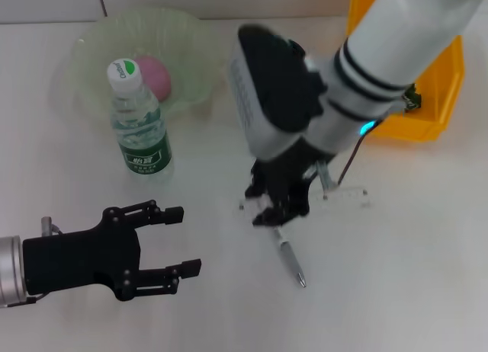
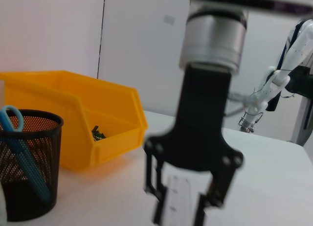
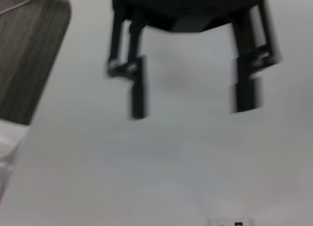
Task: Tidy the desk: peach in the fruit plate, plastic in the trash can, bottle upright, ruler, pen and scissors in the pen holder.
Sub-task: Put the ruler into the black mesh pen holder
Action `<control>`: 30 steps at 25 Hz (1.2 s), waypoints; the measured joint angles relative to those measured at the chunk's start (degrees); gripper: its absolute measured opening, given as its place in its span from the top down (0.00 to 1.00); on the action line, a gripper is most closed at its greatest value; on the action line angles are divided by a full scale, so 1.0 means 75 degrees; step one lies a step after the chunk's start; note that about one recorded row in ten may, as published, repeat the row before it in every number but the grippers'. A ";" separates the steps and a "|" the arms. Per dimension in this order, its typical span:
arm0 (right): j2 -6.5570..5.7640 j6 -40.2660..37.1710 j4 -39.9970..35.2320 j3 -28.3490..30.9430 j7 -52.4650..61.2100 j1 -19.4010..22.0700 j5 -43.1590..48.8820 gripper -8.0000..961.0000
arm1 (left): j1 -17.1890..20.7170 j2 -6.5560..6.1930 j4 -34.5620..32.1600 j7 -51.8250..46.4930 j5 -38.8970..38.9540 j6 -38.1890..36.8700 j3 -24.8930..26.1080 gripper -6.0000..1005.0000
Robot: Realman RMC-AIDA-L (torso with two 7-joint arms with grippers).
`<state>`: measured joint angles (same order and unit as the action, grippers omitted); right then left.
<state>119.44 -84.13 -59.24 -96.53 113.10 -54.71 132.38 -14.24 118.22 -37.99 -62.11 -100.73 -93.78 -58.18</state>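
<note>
My right end effector [image 1: 278, 207], fingers closed on the clear ruler, hangs just above the silver metal pen [image 1: 290, 262], whose long axis runs away from it; left end effector [image 1: 164, 253] released, farther off

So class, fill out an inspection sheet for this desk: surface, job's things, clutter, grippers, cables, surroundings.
Surface: white table, bare in front.
Job's things: peach in the fruit plate; bottle upright; pen lying on the table; clear ruler in the right gripper; blue-handled scissors in the mesh pen holder; yellow bin.
Clutter: nothing seen.
Grippers: right gripper closed on the ruler above the pen; left gripper open, idle near the front.
Cables: a white one over the floor beside the table.
Surroundings: another robot arm against a pale wall.
</note>
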 joint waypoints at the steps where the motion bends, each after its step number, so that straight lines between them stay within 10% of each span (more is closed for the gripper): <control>1: -0.0003 -0.0124 -0.0239 0.0275 0.0140 0.0006 0.0189 0.59 | -0.0007 0.0000 -0.0001 -0.0001 0.0001 0.0000 0.0000 0.19; 9: -0.0020 -0.0747 -0.2762 0.2891 0.1373 0.0222 0.1056 0.59 | -0.0027 0.0012 -0.0012 -0.0015 0.0003 -0.0019 0.0001 0.19; 16: -0.0007 0.1885 -0.4078 0.3690 0.2016 0.1444 -0.0601 0.59 | -0.0004 0.0029 0.0002 0.0013 0.0017 -0.0085 0.0000 0.19; 22: -0.0011 0.3463 -0.3060 0.3637 -0.0122 0.2664 -0.4584 0.59 | -0.0035 0.0035 0.0014 0.0009 0.0082 -0.0265 0.0000 0.19; 30: -0.0020 0.3177 0.0423 0.3713 -0.3530 0.2872 -0.8412 0.59 | -0.0046 0.0044 0.0014 0.0043 0.0113 -0.0317 -0.0016 0.19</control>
<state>119.29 -60.30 -56.07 -68.69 86.62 -33.17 69.29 -14.58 118.55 -37.89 -61.79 -99.88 -96.16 -58.31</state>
